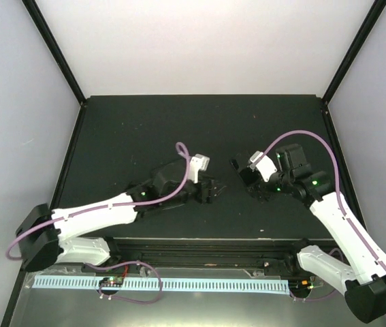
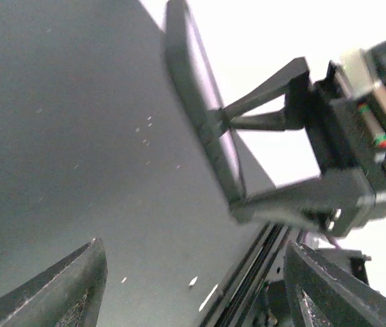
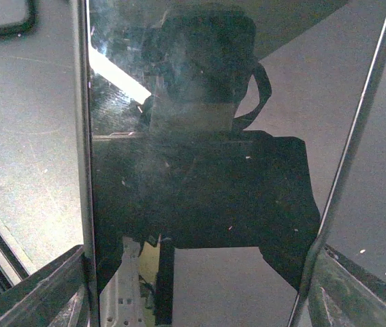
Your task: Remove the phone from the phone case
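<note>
Phone: filling the right wrist view, we've got the phone [image 3: 199, 170] glass-side to the lens, black and glossy, smudged, mirroring the camera housing.
Right gripper: the right gripper [image 3: 203, 293] is clamped on the phone across its narrow width, one finger on each long edge.
Long axis: it runs straight out from the right wrist, away from the fingers.
Edge-on look: from the left wrist view we see a thin dark slab, tilted, and it appears to be held off the counter [image 1: 145, 129].
Phone case: a dark rounded corner, which we take for a left gripper fingertip [image 3: 1, 17], is held above the counter, apart from the phone; the case itself still looks to be on the phone.
Left gripper: the left gripper [image 2: 199, 293] is spread wide with nothing between its fingers, and faces the phone from just beside it.
Nearer arm: right, plainly, since it has the phone.
Our call: the edges look cased, so separation doesn't seem done; next comes the left gripper moving in on the phone.
</note>
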